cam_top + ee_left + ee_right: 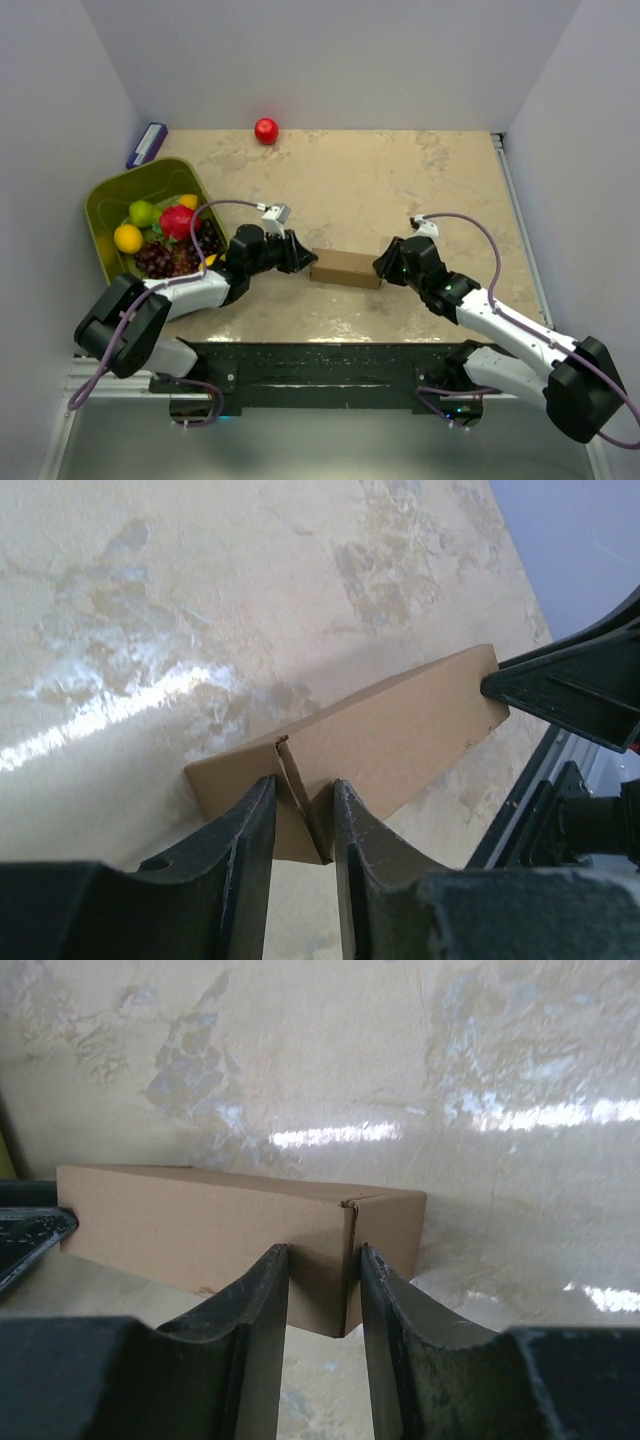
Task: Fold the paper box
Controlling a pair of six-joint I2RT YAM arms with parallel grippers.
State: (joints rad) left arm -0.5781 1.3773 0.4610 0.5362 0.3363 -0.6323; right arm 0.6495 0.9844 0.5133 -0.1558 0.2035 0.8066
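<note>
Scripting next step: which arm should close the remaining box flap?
Likely left: left gripper straddles a flap edge ajar on the paper box; the end at the right gripper looks closed.

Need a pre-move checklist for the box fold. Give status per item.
1. Box formed into a carton and held above the table: ok.
2. Left hand at the box's left end, with fingers straddling the flap seam: ok.
3. Right hand at the right end, straddling the corner seam: ok.
4. Either hand actually pinching cardboard: cannot tell.
5. End flaps tucked flush: cannot tell. A flap edge shows at each end.
6. Bin and apple apart from the box: ok.
</note>
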